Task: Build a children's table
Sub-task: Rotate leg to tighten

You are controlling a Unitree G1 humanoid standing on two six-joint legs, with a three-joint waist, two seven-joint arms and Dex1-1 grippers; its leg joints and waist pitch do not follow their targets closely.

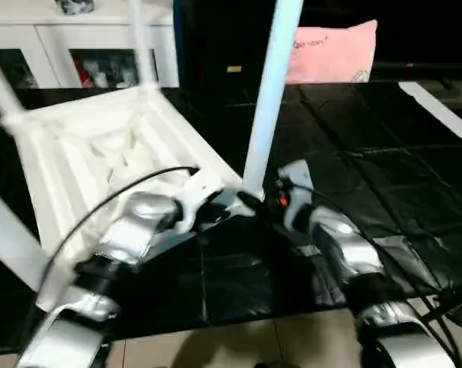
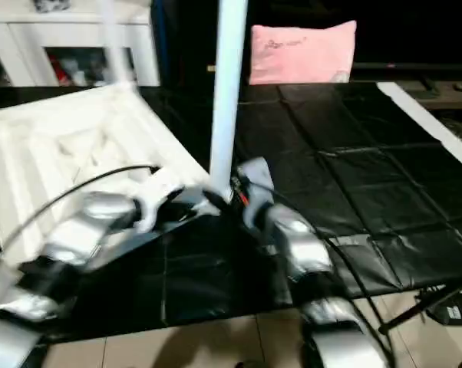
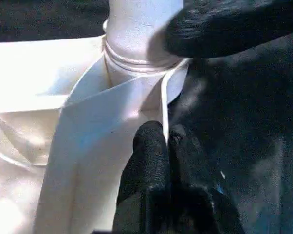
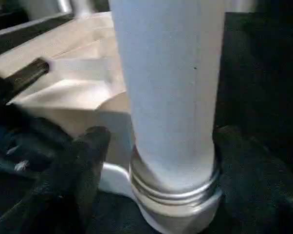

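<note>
Right pincer (image 4: 156,161), fingers apart, straddles upright leg (image 1: 269,100) at frame centre. Left pincer (image 3: 163,146) clamped on table top (image 1: 100,153) rim beside it.

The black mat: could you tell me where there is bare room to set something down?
The black mat lies bare between the upright leg, the pink pillow and its white-edged side. It is crowded where the upturned table top lies, and at its near corner, where the left gripper pinches the rim and the right gripper flanks the leg.
</note>
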